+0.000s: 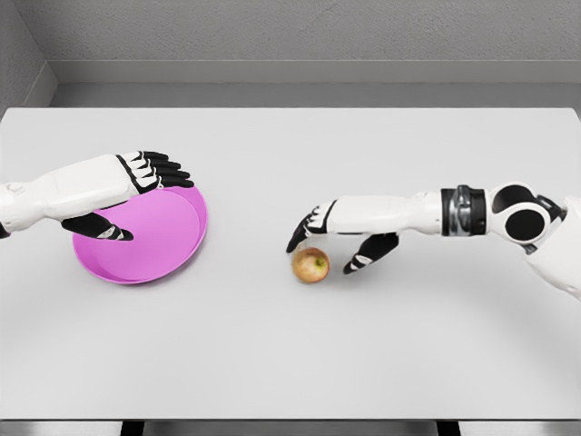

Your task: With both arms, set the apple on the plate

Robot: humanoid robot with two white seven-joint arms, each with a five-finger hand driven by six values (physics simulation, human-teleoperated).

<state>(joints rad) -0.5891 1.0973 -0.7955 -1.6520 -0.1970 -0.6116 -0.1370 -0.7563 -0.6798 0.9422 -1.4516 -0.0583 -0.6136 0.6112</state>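
A yellow-red apple (310, 265) rests on the white table, a little right of the middle. My right hand (329, 241) hovers just above and behind it, fingers spread and curved down around it, holding nothing. A shallow magenta plate (172, 238) lies to the left of the apple. My left hand (145, 195) reaches over the plate's back part, fingers extended and thumb hanging below, holding nothing.
The white table (290, 354) stretches wide in front of me, with its far edge against a grey wall. Its near edge runs along the bottom of the view.
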